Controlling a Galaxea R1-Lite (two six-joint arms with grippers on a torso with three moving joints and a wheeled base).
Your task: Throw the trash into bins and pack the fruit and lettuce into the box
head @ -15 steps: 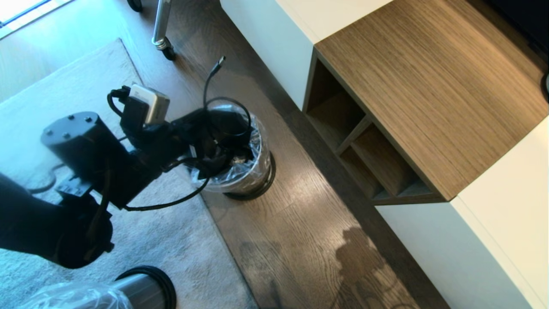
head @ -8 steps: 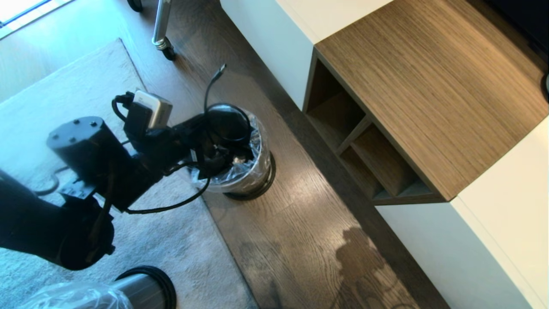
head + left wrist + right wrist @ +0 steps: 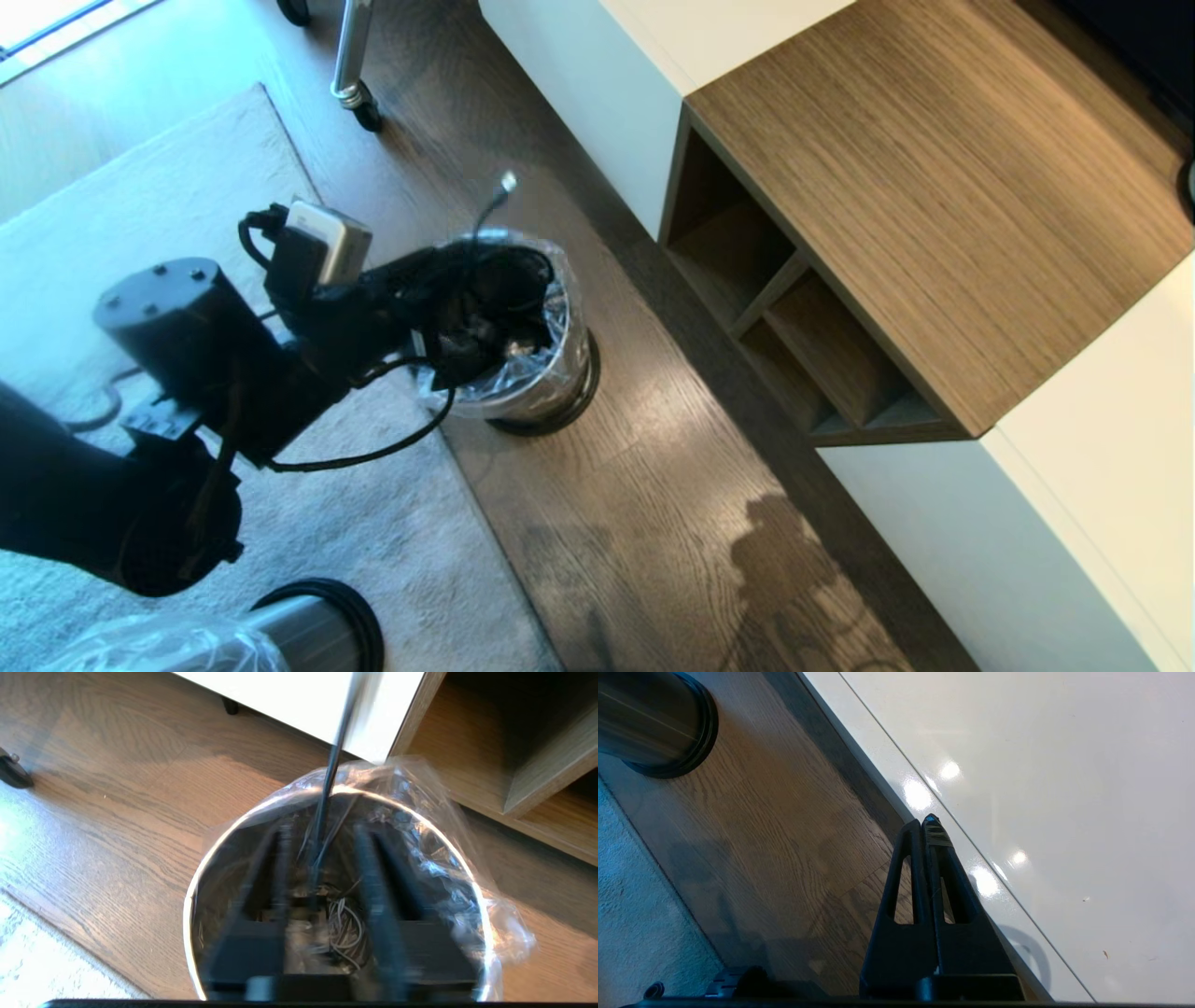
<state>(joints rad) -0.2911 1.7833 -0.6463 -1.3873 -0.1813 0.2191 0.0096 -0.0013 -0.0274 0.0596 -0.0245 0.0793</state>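
My left gripper (image 3: 322,858) sits over the bin (image 3: 551,373) at 9 o'clock of the cabinet (image 3: 934,205), fingers parted w/ a cable (image 3: 334,756) running between. Risk: cable snags the liner (image 3: 448,826) & tips the bin. Trash visible. Right gripper (image 3: 924,826) pressed together, parked.

Home living room. Wood floor (image 3: 653,485), pale rug (image 3: 168,205). Low white-and-wood cabinet (image 3: 915,187) with open cubbies (image 3: 794,327).
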